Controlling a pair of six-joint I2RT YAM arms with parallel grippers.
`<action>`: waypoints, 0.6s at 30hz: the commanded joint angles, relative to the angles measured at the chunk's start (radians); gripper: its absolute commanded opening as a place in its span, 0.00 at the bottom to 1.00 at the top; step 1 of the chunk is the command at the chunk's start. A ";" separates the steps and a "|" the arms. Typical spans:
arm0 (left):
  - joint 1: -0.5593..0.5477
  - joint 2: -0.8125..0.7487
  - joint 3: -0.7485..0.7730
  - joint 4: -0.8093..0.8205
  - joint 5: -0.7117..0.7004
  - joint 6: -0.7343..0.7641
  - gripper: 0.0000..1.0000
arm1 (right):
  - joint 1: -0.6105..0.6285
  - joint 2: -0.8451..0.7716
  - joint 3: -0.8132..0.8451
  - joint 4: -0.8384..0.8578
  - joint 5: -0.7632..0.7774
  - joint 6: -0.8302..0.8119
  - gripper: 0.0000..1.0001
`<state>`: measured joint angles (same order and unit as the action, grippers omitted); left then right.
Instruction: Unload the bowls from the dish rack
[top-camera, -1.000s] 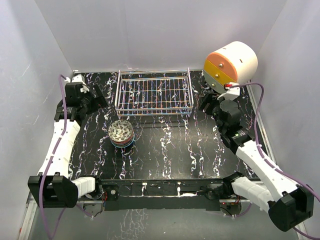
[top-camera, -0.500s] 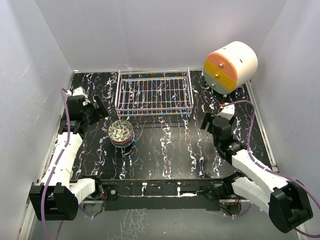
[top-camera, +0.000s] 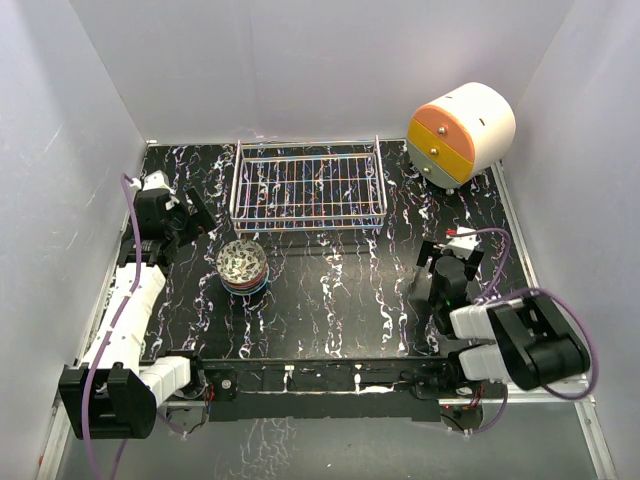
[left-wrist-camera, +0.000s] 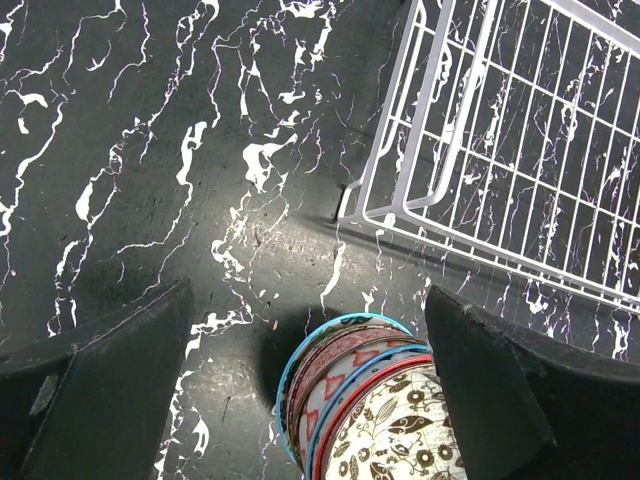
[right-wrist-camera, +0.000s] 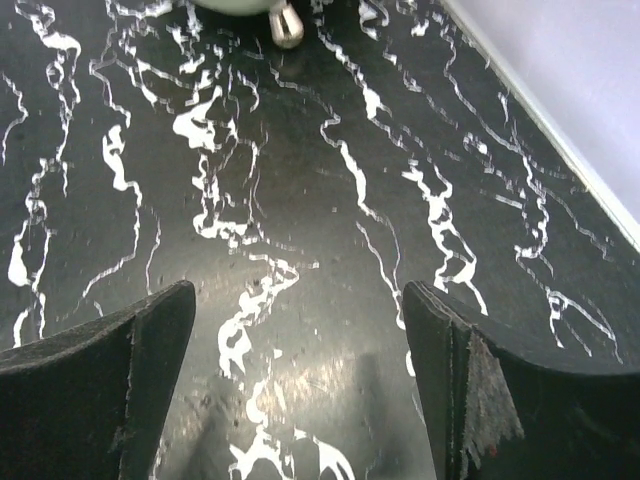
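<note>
Small patterned ceramic bowls (top-camera: 242, 266) stacked just before bare silver wire dish rack (top-camera: 308, 190). Left gripper (left-wrist-camera: 307, 290) spread wide, nothing held, stack near on its right. Right gripper (right-wrist-camera: 298, 300) same, well apart.

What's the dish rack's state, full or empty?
Empty. The dish rack shows only bare wire; the bowls sit stacked on the table outside it.

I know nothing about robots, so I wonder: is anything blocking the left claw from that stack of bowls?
Nothing visible does. The left claw stands open right beside the stack of bowls, with only bare tabletop between them. The dish rack behind holds nothing.
</note>
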<state>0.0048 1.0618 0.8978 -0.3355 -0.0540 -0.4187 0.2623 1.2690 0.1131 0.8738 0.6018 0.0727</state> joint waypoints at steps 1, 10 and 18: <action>0.005 -0.014 -0.010 0.022 -0.021 0.025 0.97 | -0.030 0.134 -0.026 0.464 -0.049 -0.086 0.91; 0.006 -0.087 -0.204 0.246 -0.195 0.037 0.97 | -0.074 0.248 -0.032 0.574 -0.221 -0.096 0.98; 0.005 -0.045 -0.437 0.624 -0.351 0.104 0.97 | -0.088 0.262 -0.009 0.555 -0.243 -0.097 0.98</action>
<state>0.0048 1.0073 0.5133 0.0242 -0.3069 -0.3897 0.1829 1.5379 0.0742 1.3659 0.3832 -0.0074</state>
